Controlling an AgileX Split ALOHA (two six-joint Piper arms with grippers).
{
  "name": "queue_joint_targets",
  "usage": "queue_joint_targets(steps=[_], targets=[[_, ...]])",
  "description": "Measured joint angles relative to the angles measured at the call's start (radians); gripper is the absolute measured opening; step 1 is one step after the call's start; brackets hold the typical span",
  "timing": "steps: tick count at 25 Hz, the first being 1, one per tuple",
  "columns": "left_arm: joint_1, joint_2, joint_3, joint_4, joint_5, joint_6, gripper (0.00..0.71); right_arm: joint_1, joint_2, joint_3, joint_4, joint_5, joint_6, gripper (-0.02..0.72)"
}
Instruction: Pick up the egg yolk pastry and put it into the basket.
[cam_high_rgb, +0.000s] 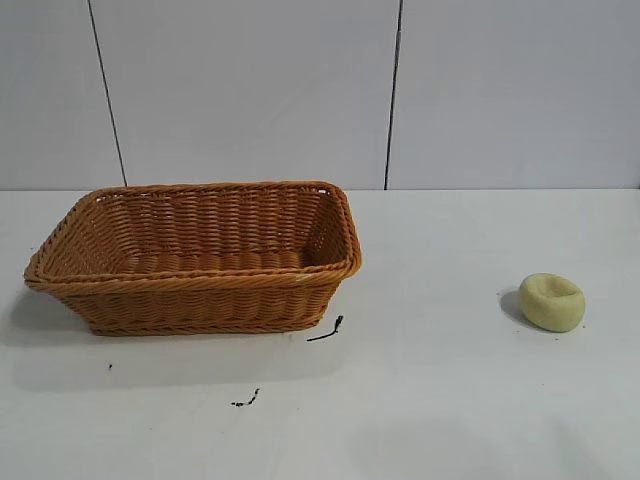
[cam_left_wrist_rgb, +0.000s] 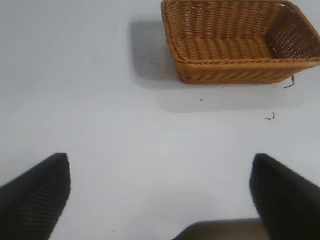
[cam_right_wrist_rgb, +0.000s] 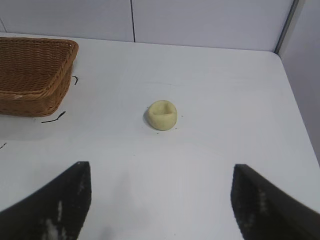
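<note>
On the white table (cam_high_rgb: 450, 400) stands a large rectangular basket (cam_high_rgb: 200, 262) of woven orange-brown wicker, with flared sides and a braided rim. Nothing lies inside it. Well apart from it, toward the right side of the table in the exterior view, sits the egg yolk pastry (cam_high_rgb: 551, 302), a small pale yellow-green round lump, matte, with a dimple pressed in its top. It rests directly on the table surface, and two short black marks (cam_high_rgb: 326, 331) lie on the table just beside the basket's near corner.

The right gripper (cam_right_wrist_rgb: 160, 210) hovers above the table with its two dark fingers (cam_right_wrist_rgb: 55, 210) spread wide and released; nothing is between them. The pastry lies ahead of these fingers, about on the middle line between them, and it is clearly apart from both fingertips. The basket is farther ahead and off to one side of the same fingers; only its corner shows there.

The left gripper (cam_left_wrist_rgb: 160, 200) is also released, its black ribbed fingers (cam_left_wrist_rgb: 35, 200) standing far from each other over bare table. The basket lies well ahead of them, shifted toward one finger's side, not touching either one.

Behind the table is a pale panelled wall (cam_high_rgb: 250, 90).
</note>
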Motion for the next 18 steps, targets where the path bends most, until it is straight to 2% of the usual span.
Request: queue_joint_targets(steps=[5,7,10,18], targets=[[0.000,0.000,0.000,0.000,0.000,0.000,0.695,0.000,0.000,0.000,0.000,0.000,0.000,0.543],[0.000,0.000,0.000,0.000,0.000,0.000,0.695,0.000,0.000,0.000,0.000,0.000,0.000,0.615],[0.000,0.000,0.000,0.000,0.000,0.000,0.695,0.000,0.038,-0.006,0.000,0.000,0.000,0.669],[0.000,0.000,0.000,0.000,0.000,0.000,0.695,0.000,0.448,-0.181,-0.008,-0.030,0.011,0.683]])
